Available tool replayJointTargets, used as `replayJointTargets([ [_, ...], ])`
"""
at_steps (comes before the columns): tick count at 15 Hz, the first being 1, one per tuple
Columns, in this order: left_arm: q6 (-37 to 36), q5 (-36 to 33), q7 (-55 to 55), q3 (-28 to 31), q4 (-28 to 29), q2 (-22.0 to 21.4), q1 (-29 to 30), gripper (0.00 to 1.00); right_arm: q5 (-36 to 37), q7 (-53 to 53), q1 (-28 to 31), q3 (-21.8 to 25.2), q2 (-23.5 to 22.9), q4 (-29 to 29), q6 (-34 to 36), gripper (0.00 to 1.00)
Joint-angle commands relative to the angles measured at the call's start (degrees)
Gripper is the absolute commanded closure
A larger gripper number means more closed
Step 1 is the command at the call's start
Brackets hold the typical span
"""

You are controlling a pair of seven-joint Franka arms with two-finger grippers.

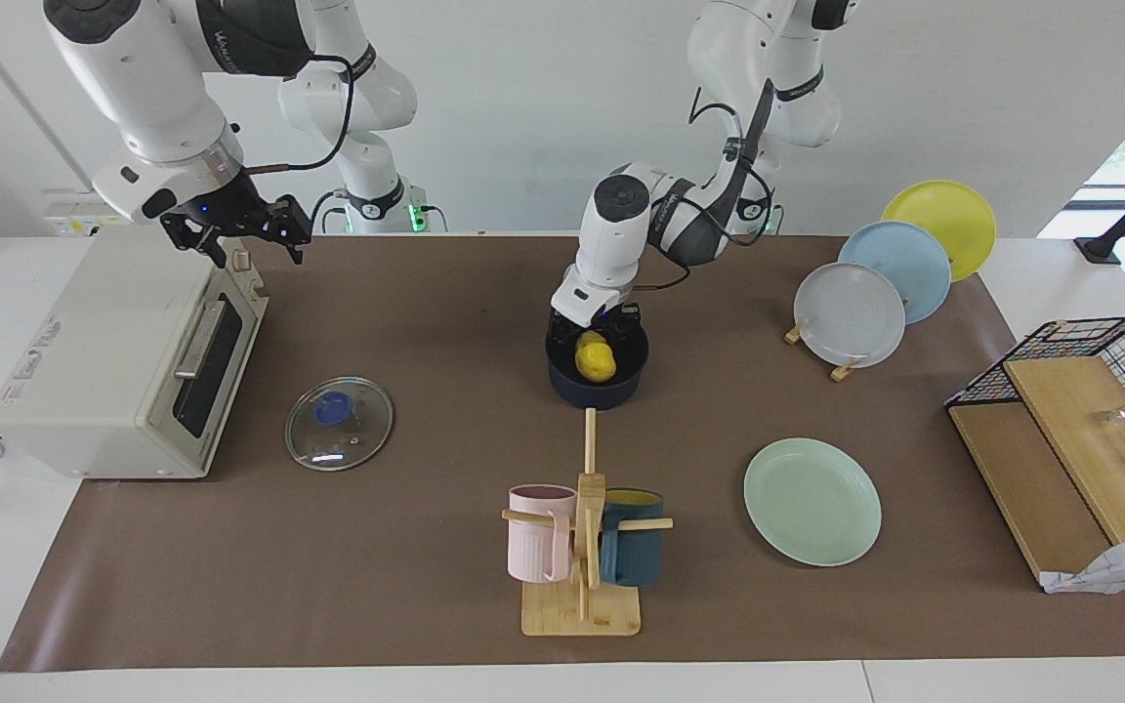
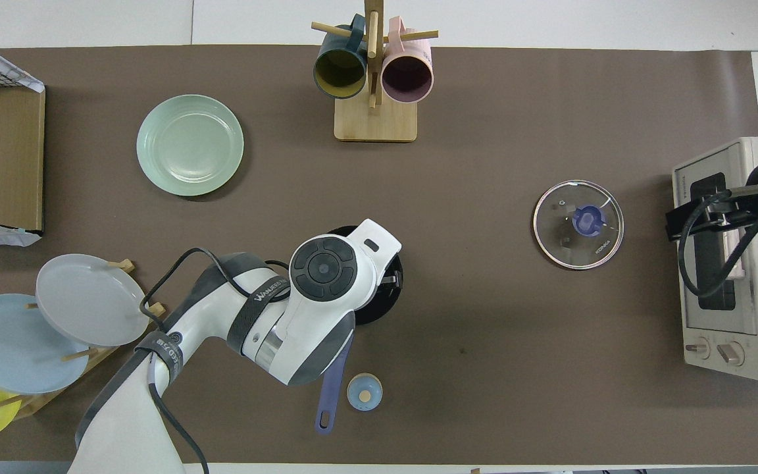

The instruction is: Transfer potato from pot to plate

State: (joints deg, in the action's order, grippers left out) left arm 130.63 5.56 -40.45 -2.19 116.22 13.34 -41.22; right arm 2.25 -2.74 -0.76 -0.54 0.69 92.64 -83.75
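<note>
The yellow potato (image 1: 596, 358) stands in the dark blue pot (image 1: 602, 392) near the middle of the table. My left gripper (image 1: 595, 337) reaches down into the pot, right at the potato's top. In the overhead view the left arm's wrist covers the potato and most of the pot (image 2: 389, 289); the pot's long blue handle (image 2: 333, 388) points toward the robots. The mint-green plate (image 1: 812, 501) (image 2: 189, 145) lies empty, farther from the robots than the pot, toward the left arm's end. My right gripper (image 1: 250, 239) hangs open over the toaster oven.
A glass lid (image 1: 339, 423) lies in front of the toaster oven (image 1: 123, 361). A mug rack (image 1: 582, 547) stands farther from the robots than the pot. Grey, blue and yellow plates lean in a rack (image 1: 851, 314). A wire-and-wood shelf (image 1: 1061, 439) stands at the left arm's end. A small blue round piece (image 2: 364, 392) lies beside the handle.
</note>
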Motion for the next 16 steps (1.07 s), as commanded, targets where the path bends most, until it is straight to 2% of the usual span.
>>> replayJointTargets([
  [1, 0.33, 0.15, -0.33, 0.43, 0.76, -0.42, -0.17, 1.0, 0.21, 0.9, 2.69, -2.44, 0.71, 0.78, -0.1, 0.0],
  [5, -0.29, 0.15, -0.16, 0.7, 0.06, -1.21, -0.17, 1.0, 0.03, 0.9, 3.14, -2.18, 0.8, 0.61, 0.08, 0.0],
  [7, -4.3, 0.15, 0.11, 0.7, -2.3, -2.87, 0.7, 1.0, -0.67, 0.9, 2.96, -1.74, 0.63, 0.17, -0.19, 0.0],
  [9, -13.51, 0.15, 1.41, 0.7, -8.96, -4.02, 2.81, 1.0, -0.76, 0.98, 2.7, -1.83, 0.89, 0.17, -0.63, 0.0],
  [12, -26.97, 0.85, 8.36, 0.52, -22.49, -3.76, 9.56, 1.0, -0.67, 0.9, 2.96, -1.74, 0.98, 0.17, -0.45, 0.0],
  [14, -31.12, 1.99, 12.56, 0.43, -27.95, -2.62, 14.83, 1.0, -0.5, 0.9, 2.87, -1.74, 0.98, 0.17, -0.54, 0.0],
  [16, -34.2, 2.26, 19.58, 0.26, -34.1, 0.36, 21.24, 1.0, -0.5, 0.81, 2.7, -1.74, 0.98, 0.08, -0.45, 0.0],
])
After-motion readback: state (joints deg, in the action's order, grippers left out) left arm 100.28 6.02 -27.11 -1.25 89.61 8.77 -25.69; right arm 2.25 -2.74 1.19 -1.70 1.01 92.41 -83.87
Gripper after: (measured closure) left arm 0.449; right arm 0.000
